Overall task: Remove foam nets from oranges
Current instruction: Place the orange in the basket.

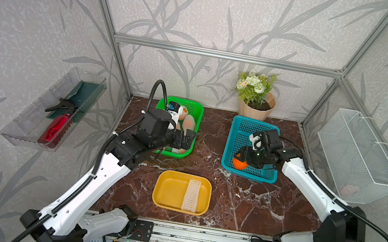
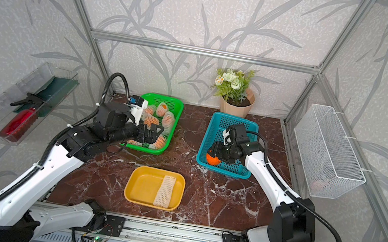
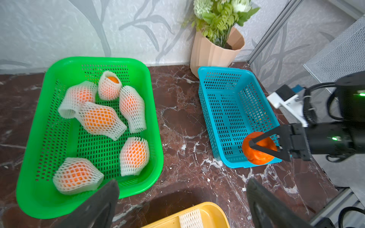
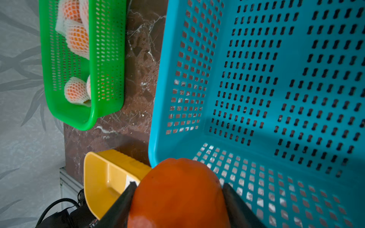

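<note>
Several oranges in off-white foam nets (image 3: 98, 118) lie in the green basket (image 3: 88, 61), also seen in both top views (image 1: 189, 122) (image 2: 167, 120). My left gripper (image 3: 182, 189) is open with nothing between its fingers. In the top views it hovers over the near right end of that basket (image 1: 184, 140) (image 2: 151, 133). My right gripper (image 4: 179, 186) is shut on a bare orange (image 4: 177, 197) over the near left corner of the blue basket (image 1: 254, 122) (image 3: 223, 69). One loose foam net (image 1: 191, 195) lies in the yellow tray (image 1: 168, 189).
A potted plant (image 1: 256, 108) stands at the back behind the blue basket. A white wire basket (image 1: 357, 157) hangs on the right wall. A clear bin with a red spray bottle (image 1: 55, 128) hangs on the left wall. Dark marble table (image 1: 253, 203) lies in front.
</note>
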You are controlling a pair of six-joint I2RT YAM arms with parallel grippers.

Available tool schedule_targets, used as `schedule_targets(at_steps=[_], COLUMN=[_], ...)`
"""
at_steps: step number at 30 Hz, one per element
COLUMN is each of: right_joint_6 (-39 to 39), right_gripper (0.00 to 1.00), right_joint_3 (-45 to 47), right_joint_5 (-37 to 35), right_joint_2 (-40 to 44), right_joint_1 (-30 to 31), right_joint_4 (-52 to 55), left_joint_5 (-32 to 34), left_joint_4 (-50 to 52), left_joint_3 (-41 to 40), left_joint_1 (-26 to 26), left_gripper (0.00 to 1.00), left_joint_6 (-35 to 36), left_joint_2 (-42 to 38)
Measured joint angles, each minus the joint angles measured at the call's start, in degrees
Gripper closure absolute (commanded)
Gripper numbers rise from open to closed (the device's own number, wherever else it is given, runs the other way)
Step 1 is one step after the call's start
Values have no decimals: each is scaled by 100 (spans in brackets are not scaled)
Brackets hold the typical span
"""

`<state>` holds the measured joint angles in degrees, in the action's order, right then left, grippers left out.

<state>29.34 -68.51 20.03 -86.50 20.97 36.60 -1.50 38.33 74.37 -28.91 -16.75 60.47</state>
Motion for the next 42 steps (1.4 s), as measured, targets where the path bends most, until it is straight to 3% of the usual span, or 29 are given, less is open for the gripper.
schedule_targets(at_steps=[11,18,23,27,34,42], right_joint_6=[-232,-81,-42,-35,-160,-352], right_gripper=[39,19,15,14,12,11], right_joint_3=[-382,-177,-33,227,452,785], right_joint_5=[146,293,450,660,743,809], right_joint_2=[-1552,-1773,-1722,-1392,-2,1515], right_joint_1=[-83,-83,-131,-243,-339,-337], right_joint_4=[-376,-715,-848,-887,-599,-111], left_joint_5=[361,332,293,179,74,-168], left_joint_4=[302,476,560,634,857,1287], left_joint_3=[229,229,229,240,527,922], left_joint_1=[109,160,284,422,654,977], left_gripper=[1,1,1,1,1,2], left_joint_6=[166,55,-151,-354,-619,-155], left_joint_2=[-345,-24,463,964,2059,2981])
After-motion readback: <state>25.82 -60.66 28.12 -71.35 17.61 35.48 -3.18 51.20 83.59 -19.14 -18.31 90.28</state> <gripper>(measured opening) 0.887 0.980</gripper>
